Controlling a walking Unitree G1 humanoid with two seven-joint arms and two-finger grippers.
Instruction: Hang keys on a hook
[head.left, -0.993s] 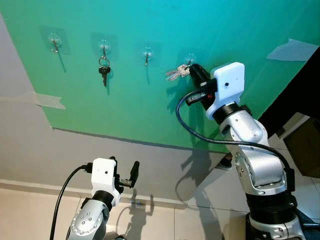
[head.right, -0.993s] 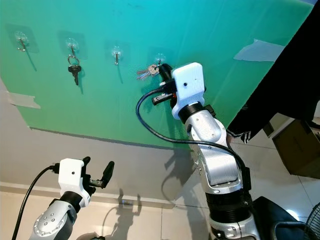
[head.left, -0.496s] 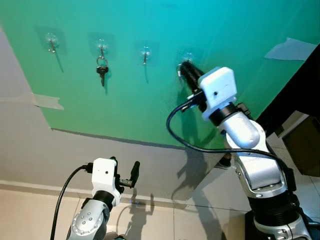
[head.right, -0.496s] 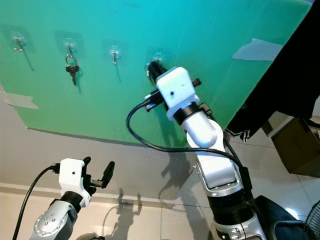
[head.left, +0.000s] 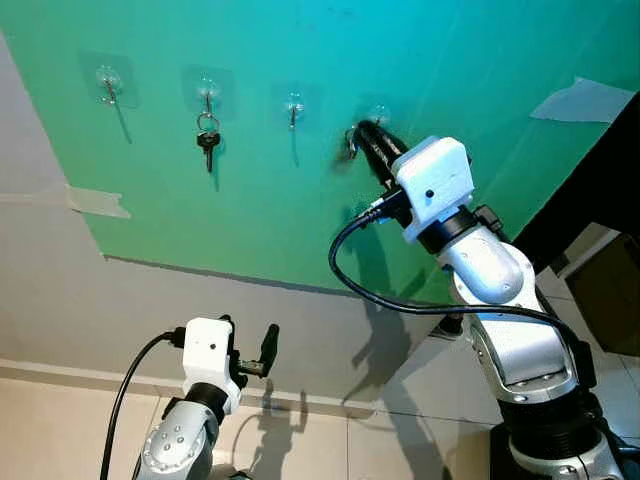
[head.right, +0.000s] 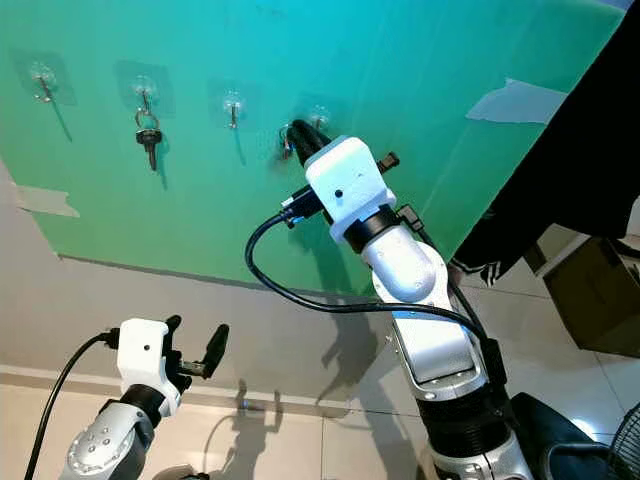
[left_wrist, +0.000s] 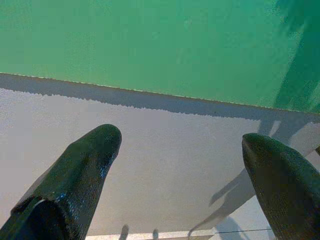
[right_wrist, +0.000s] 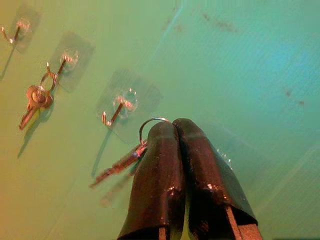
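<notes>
A bunch of keys (right_wrist: 117, 167) dangles from a metal ring (right_wrist: 150, 122) pinched at the tip of my right gripper (right_wrist: 172, 125), which is shut on the ring. The gripper (head.left: 360, 133) is raised against the green board (head.left: 250, 210), between the third hook (head.left: 294, 105) and the fourth hook (head.left: 378, 113), just left of the fourth. Its fingers hide most of the fourth hook in the right wrist view, and the third hook (right_wrist: 115, 111) is bare. My left gripper (head.left: 248, 332) hangs low by the wall, open with nothing between its fingers (left_wrist: 95, 150).
Another set of keys (head.left: 207, 137) hangs on the second hook (head.left: 207, 95); the first hook (head.left: 107, 82) is bare. Tape strips (head.left: 98, 202) hold the board's edges. A dark shape (head.right: 590, 150) and a brown box (head.right: 600, 290) stand at the right, above the tiled floor.
My right gripper has swung left and turned at the fourth hook. The keys, which stuck out to the left of that hook, now hang below the fingertips. The left arm has stayed still.
</notes>
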